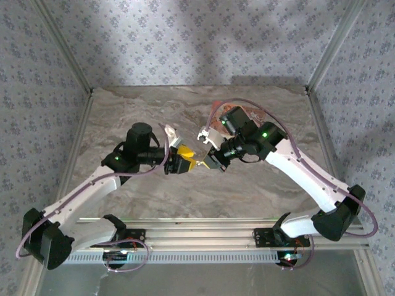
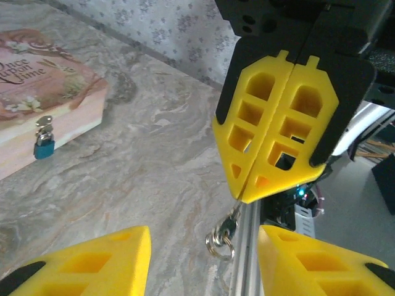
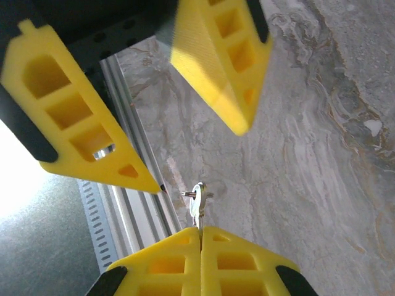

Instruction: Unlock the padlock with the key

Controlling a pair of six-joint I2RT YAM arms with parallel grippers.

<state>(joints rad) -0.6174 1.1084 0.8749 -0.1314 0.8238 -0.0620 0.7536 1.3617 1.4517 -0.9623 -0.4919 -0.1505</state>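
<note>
Right gripper (image 3: 200, 233) pinches our key (image 3: 196, 205), pointing straight out; left gripper (image 2: 203, 262) gapes around it; we see the padlock (image 2: 43, 147) on the box (image 2: 37, 92), nearer the right arm

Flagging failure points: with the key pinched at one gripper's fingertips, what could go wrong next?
1. The right gripper pinches the key only at its very fingertips; if the open left gripper closes off-centre, the key may twist or drop.
2. The padlock hangs on the box across the table; a skewed key would likely miss its keyhole.
</note>
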